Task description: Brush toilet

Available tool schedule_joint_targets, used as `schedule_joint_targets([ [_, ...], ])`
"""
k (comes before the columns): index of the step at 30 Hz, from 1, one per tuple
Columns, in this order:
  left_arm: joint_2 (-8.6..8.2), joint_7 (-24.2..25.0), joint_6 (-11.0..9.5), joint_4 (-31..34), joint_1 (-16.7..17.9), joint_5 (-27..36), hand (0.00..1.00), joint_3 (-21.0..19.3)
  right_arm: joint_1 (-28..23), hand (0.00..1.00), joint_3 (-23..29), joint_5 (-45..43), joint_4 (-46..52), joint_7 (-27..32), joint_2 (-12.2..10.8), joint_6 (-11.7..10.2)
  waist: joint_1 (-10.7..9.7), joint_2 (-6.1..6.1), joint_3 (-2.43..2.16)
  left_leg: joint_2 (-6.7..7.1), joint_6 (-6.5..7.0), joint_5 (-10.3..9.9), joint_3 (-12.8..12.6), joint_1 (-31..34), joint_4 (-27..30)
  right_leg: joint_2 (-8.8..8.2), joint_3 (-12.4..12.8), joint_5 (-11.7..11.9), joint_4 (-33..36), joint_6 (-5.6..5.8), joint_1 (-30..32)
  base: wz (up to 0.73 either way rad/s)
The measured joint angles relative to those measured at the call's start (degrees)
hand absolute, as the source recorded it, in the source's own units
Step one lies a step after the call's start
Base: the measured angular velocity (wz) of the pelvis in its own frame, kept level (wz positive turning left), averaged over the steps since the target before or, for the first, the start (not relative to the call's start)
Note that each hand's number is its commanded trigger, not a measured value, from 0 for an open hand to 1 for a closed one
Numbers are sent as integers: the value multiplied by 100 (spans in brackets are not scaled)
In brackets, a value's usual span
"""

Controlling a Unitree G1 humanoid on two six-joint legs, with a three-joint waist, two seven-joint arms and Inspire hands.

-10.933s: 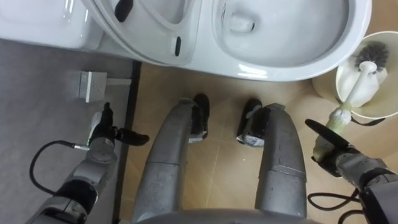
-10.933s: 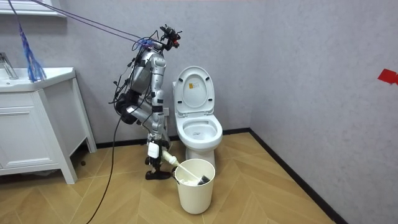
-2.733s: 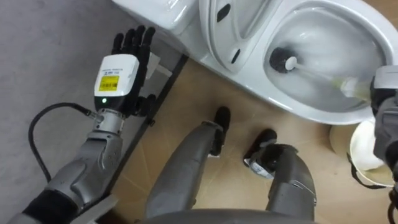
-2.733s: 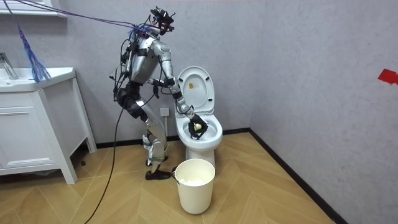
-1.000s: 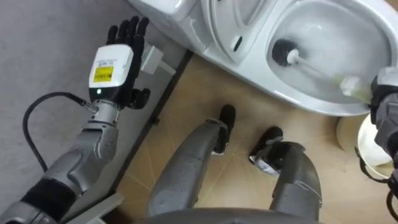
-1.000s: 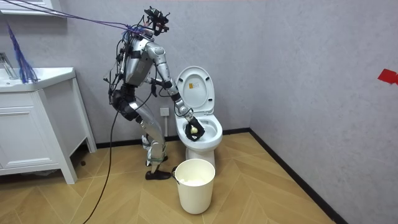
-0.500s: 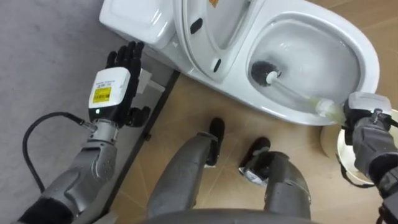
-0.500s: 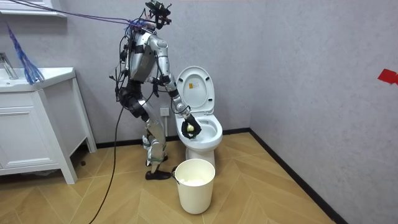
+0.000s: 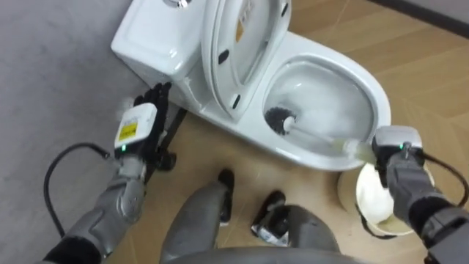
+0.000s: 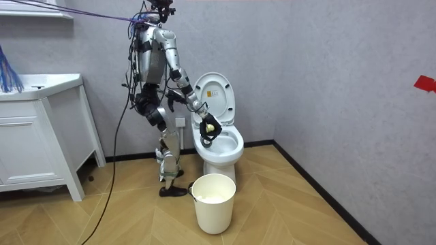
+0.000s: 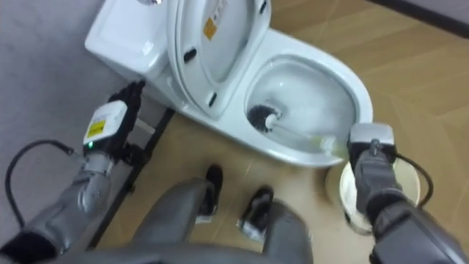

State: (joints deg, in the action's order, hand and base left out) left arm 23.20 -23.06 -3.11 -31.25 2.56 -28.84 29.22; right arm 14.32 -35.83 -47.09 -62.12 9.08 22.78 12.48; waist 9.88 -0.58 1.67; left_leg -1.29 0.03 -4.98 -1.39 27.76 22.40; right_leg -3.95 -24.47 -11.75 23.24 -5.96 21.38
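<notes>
Robot stands beside the toilet, lid raised. Right hand is closed round the pale handle end of the toilet brush. The handle runs from the hand across the bowl's near rim, and the dark bristle head sits inside the bowl, low against its wall. Left hand, fingers straight and empty, is beside the cistern. White bucket stands on the floor beneath the right hand.
</notes>
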Motion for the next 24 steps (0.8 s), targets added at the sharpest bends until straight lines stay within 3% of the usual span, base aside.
schedule_joint_targets([
  [3,-2,275,12,-383,189,-20,0,-49,-210,100,18,-81,0,12,-14,-145,5,-35,-16,4,-10,-11,-17,-465,-227,47,39,38,-256,-9,-447,-6],
  [9,-41,623,116,-891,750,4,0,-610,-937,100,474,-83,194,33,-57,-398,-4,-144,-102,13,-79,-81,-10,-1127,-529,138,57,6,-672,44,-1105,0],
  [11,-212,776,222,-1196,901,-10,0,-910,-1225,100,724,-87,281,25,-110,-510,-7,-142,-103,16,-90,-92,-21,-1412,-681,173,65,6,-870,61,-1395,-2],
  [14,-289,933,311,-1303,1125,-10,0,-1150,-1626,100,1021,-159,532,26,-214,-561,-45,-190,-126,48,-100,-98,-21,-1712,-783,179,118,-34,-988,96,-1690,-5],
  [17,-554,1188,482,-1376,1400,28,0,-1520,-2008,100,1298,-268,860,-12,-299,-602,-74,-219,-132,74,-109,-104,-98,-2118,-928,172,282,-85,-1082,128,-2018,-23],
  [21,-651,1416,550,-1377,1505,223,0,-1690,-2271,100,1494,-244,1366,-55,-369,-779,-233,-289,-143,74,-112,-110,-167,-2362,-972,179,320,-111,-1165,126,-2245,-8],
  [24,-845,1563,549,-1435,1550,236,0,-2046,-2439,100,1878,-213,1576,-55,-532,-911,-241,-275,-149,45,-159,-167,-176,-2570,-1016,208,433,-120,-1192,123,-2379,-22],
])
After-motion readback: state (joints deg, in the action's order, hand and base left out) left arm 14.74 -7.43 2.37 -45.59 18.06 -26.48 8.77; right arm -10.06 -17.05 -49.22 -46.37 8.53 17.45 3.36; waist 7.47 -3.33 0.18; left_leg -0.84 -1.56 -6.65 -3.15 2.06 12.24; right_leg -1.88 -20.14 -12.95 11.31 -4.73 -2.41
